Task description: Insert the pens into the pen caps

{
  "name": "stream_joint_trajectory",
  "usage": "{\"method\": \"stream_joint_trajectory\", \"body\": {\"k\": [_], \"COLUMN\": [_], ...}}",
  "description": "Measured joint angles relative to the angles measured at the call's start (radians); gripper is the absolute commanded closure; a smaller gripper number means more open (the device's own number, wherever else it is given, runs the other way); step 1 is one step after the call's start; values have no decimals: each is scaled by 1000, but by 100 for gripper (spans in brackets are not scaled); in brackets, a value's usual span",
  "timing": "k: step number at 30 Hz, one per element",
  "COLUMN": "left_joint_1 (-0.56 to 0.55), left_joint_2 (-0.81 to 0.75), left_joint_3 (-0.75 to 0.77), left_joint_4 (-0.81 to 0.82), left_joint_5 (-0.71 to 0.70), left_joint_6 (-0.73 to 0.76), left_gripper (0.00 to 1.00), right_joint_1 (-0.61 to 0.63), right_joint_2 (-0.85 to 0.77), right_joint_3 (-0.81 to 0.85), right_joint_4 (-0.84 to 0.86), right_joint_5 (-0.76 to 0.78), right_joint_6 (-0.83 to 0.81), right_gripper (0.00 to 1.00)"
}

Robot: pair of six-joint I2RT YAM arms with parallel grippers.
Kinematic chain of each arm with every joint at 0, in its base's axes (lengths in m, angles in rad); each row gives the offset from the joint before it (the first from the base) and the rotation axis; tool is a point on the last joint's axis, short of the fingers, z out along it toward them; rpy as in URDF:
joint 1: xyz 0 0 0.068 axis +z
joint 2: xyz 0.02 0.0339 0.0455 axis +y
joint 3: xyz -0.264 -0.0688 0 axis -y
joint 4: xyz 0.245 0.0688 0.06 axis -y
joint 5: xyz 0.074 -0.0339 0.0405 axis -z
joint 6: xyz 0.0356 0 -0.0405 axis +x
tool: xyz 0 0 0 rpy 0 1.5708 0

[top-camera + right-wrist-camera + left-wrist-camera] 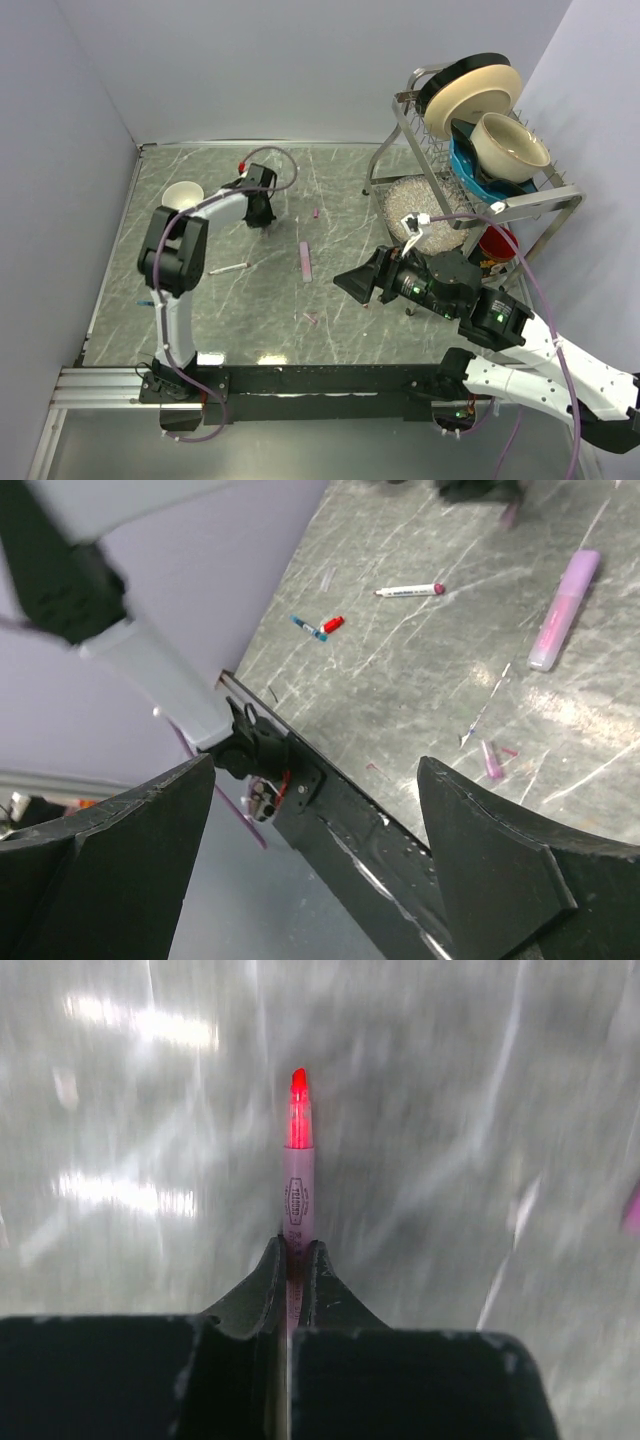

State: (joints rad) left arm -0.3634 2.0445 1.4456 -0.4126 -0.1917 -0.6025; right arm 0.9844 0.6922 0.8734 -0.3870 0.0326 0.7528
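**Left gripper clamps a red-tipped pen; right gripper gapes with nothing in it**

The left gripper [297, 1252] is pinched tight on a pale pink pen [298, 1175]. The pen's red tip points out past the fingertips, and the surface beyond is blurred. From above, this gripper [258, 208] sits over the far left part of the table [260, 335], near a white bowl [183, 193] that stands close to the left wall.

The right gripper [352, 283] hovers right of centre with its fingers [480, 850] spread wide and nothing between them. The dish rack [470, 190] crowds the table's right edge behind it.

A pink highlighter [305, 260] lies mid-table between the two grippers, apart from both. A white pen [232, 268] lies to its left. A pink cap [312, 319] lies nearer the front edge, and a second pink cap [314, 213] lies farther back. A red cap [333, 624] lies just beside a blue-tipped piece [306, 627], close to the table's left edge. Bare marble surrounds the highlighter on all sides.
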Motion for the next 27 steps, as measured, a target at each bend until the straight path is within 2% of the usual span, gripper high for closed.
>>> {"method": "stream_joint_trajectory", "body": {"k": [8, 15, 20, 27], "left_joint_1": [0, -4, -7, -8], "left_joint_2": [-376, -804, -1031, -1160], "left_joint_3": [-327, -543, -626, -694], "left_joint_4": [45, 172, 224, 309], "left_joint_5": [270, 596, 790, 921], "left_joint_6": [14, 24, 18, -53], "left_gripper": [99, 99, 99, 99], "right_joint_1": [2, 2, 2, 2], "right_joint_2": [84, 252, 334, 426], "right_joint_3": [0, 59, 119, 182], "right_joint_4": [12, 18, 72, 156], "right_joint_5": [52, 78, 79, 64], "right_joint_6": [138, 213, 234, 235], "right_gripper": [24, 47, 48, 44]}}
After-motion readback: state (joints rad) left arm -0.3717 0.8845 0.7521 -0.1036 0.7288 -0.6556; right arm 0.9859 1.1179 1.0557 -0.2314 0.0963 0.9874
